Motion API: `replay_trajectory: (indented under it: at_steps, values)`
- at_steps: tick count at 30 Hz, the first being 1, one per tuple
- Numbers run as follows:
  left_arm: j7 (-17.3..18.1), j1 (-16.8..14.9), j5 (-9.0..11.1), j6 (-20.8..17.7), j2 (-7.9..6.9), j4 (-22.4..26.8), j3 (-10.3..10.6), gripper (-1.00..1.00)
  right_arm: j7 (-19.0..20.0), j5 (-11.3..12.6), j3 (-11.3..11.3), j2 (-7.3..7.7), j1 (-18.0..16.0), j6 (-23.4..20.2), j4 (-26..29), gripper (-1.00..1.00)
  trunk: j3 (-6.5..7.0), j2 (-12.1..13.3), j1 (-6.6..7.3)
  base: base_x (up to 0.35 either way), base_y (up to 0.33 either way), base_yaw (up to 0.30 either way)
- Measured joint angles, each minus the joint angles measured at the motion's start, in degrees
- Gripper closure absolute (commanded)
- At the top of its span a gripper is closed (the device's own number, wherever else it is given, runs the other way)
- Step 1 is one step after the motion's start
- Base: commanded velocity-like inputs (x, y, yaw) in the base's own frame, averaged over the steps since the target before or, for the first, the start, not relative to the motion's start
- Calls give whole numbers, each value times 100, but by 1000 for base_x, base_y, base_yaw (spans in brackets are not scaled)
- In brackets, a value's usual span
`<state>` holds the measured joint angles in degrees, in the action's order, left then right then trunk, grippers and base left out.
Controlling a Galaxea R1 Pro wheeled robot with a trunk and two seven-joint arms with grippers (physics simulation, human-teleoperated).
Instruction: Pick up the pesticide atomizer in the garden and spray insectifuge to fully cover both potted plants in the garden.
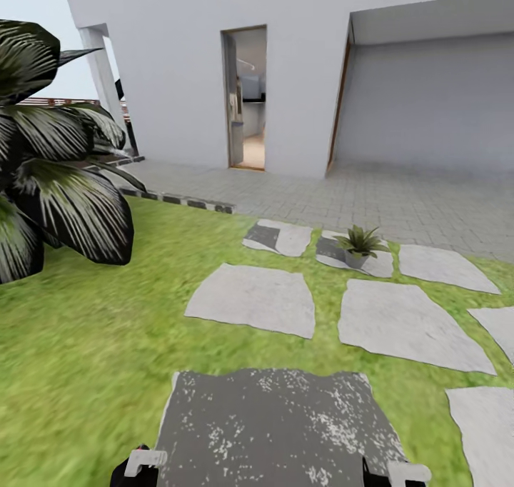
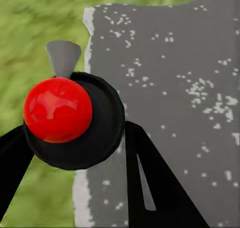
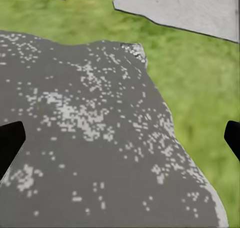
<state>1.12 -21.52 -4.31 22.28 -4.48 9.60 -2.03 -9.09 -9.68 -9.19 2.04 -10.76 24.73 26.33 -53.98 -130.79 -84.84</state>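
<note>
Head view: a green lawn crossed by pale grey irregular stepping stones, with a darker speckled grey stone nearest the robot. One small potted plant, a low rosette of pointed mid-green leaves in a little grey pot, stands on a far stepping stone just short of the grey paved strip before the white house wall. An open doorway breaks that wall. A large dark bush with white-striped leaves stands on the lawn at the left, well apart from the potted plant.

Left wrist view: the left gripper hangs over the edge where the speckled stone meets the grass; its black fingers are spread apart, and between them sits a black round body with a glossy red ball and a grey wedge-shaped tip. Whether the fingers press on this object cannot be told.

Right wrist view: the right gripper hangs over the same speckled stone, its two black fingertips at opposite edges of the picture, spread wide with nothing between them.
</note>
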Motion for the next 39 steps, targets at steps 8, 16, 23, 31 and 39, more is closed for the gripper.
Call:
replay_trajectory:
  at_steps: [8, 16, 23, 31, 39]
  values:
    - [1, 0, 0, 4, 0, 0, 0, 100, 0, 0, 0, 1, 0, 0, 1, -100, 0, 0, 0, 307, 202, -256]
    - [-1, 0, 0, 4, 0, 0, 0, 100, 0, 0, 0, -1, 0, 0, 1, -100, 0, 0, 0, 307, 202, -260]
    - [0, 0, 0, 4, 0, 0, 0, 100, 0, 0, 0, 0, 0, 0, 0, -100, 0, 0, 0, 302, 202, -262]
    - [-1, 0, 0, 4, 0, 0, 0, 100, 0, 0, 0, -3, 0, 0, 0, -100, 0, 0, 0, 297, 216, -263]
    - [-1, 0, 0, 1, 0, 0, 0, 100, 0, 0, 0, -6, 0, 0, 0, -100, 0, 0, 0, 296, 218, -263]
